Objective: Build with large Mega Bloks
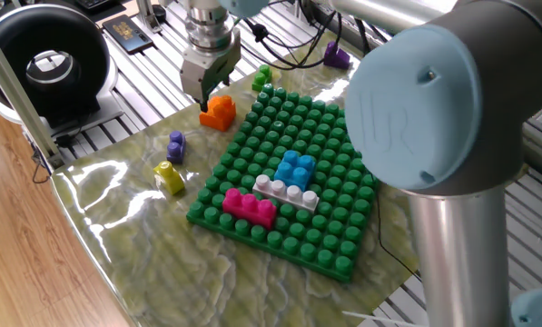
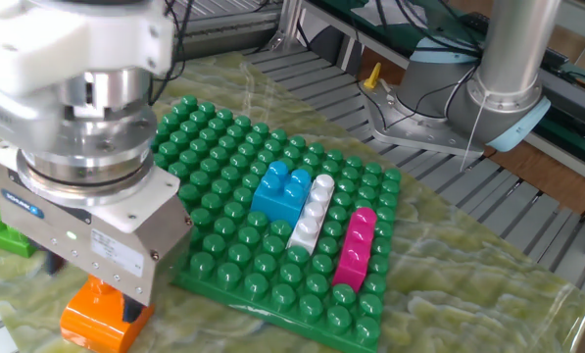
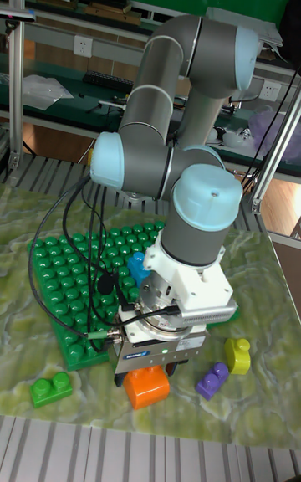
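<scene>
Green studs cover the baseplate (image 1: 289, 173) lying on the marbled mat (image 1: 152, 263) that spreads over the bench (image 1: 134, 100). In one fixed view, nearest the camera on the plate sits a magenta brick (image 1: 248, 206), with a white-grey brick (image 1: 287, 192) just behind it and touching a light blue brick (image 1: 296, 168) beyond that. To the left, off the plate on the mat, a yellow brick (image 1: 169, 177) lies near a purple brick (image 1: 176, 145). Farther back, just off the plate's far left corner, stands the orange brick (image 1: 220, 112). The pincer (image 1: 206, 94) is down over it, one of its 2 fingers by the brick's left side; the other fixed view shows the pincer (image 2: 111, 299) body sitting right on top of the orange brick (image 2: 96, 322), with one dark finger in front of it and the other clear of it to the left. The fingers are not clamped on the brick. The tall fixed view shows the orange brick (image 3: 148, 387) under the pincer (image 3: 150, 371) too. Past it lie a green brick (image 1: 262, 76), and farther right a second purple brick (image 1: 336, 56), both off the plate.
</scene>
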